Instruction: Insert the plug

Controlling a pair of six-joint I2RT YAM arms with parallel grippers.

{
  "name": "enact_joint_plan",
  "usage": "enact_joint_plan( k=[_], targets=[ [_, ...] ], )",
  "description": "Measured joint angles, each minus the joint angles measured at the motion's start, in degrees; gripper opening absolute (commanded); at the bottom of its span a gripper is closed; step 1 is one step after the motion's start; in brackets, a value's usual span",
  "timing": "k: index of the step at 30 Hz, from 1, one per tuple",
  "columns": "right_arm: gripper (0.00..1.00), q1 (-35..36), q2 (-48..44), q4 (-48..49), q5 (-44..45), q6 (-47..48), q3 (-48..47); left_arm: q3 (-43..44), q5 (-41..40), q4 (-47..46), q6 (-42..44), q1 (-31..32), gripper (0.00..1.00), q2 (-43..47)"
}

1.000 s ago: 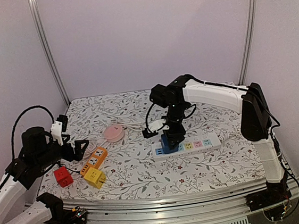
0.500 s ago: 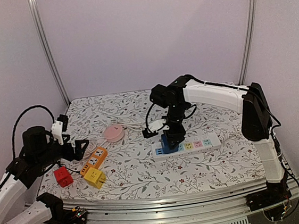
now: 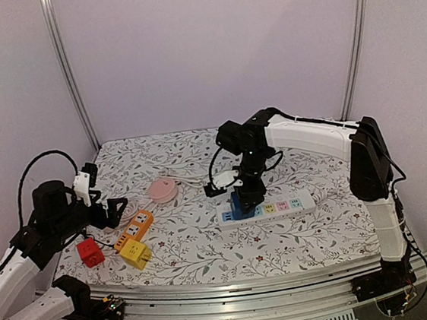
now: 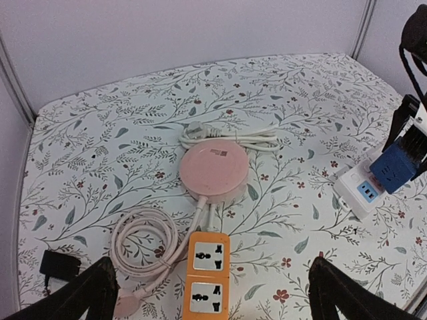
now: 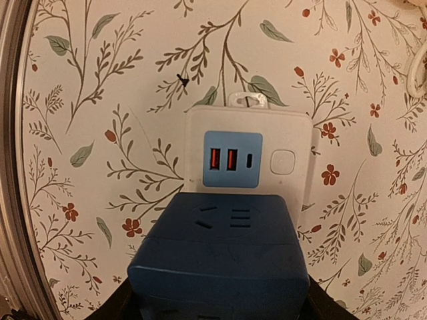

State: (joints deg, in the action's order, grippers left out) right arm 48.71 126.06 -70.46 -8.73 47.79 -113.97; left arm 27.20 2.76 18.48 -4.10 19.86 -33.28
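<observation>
My right gripper (image 3: 246, 195) is shut on a dark blue cube plug (image 5: 220, 257) and holds it on top of the white power strip (image 3: 280, 207), just right of the strip's blue USB panel (image 5: 231, 159). The plug's prongs are hidden under the cube. The cube also shows in the left wrist view (image 4: 398, 165) at the strip's left end. My left gripper (image 3: 116, 211) is open and empty, its fingers (image 4: 73, 301) apart above an orange socket strip (image 4: 207, 275).
A pink round hub (image 4: 215, 169) with a coiled pink cable (image 4: 143, 243) lies left of centre. A red cube (image 3: 90, 252), the orange strip (image 3: 134, 227) and a yellow cube (image 3: 135, 254) sit at the front left. A white plug and cable (image 3: 222, 180) lie behind the strip.
</observation>
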Motion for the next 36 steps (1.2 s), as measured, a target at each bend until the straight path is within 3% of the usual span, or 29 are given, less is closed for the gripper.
enact_joint_plan(
  k=[36],
  targets=[
    [0.00,0.72,2.71,-3.65,0.83,-1.22,-4.81,-0.07,-0.20,-1.97,2.58,-0.02,1.00,-1.90]
  ],
)
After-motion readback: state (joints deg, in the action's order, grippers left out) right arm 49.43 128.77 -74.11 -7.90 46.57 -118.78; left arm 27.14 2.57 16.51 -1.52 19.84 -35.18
